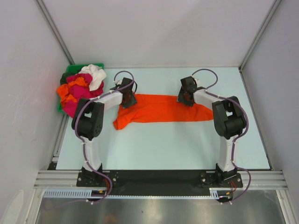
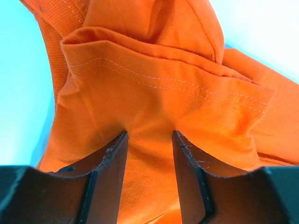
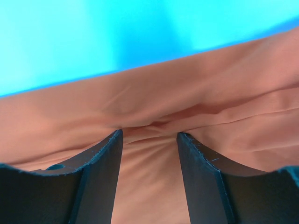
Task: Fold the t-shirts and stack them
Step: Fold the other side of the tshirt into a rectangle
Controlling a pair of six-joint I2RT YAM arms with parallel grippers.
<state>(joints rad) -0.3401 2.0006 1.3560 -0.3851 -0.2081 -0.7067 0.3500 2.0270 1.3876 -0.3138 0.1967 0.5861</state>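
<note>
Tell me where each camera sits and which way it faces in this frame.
Top external: above and behind the bases, looking down at the table; both arms show, left fingers and right fingers on the orange t-shirt.
Left wrist: on the left wrist, looking along the left fingers at bunched hems.
Right wrist: likewise, right fingers on smoother cloth.
Shared: all show that t-shirt.

orange t-shirt lying as long wrinkled band; other t-shirts heaped far left, mixed colours

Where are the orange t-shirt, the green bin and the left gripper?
orange t-shirt (image 1: 163, 108): top view, middle of the cloth.
green bin (image 1: 74, 69): top view, far rim.
left gripper (image 2: 149, 136): left wrist view, midway between its fingertips.
</note>
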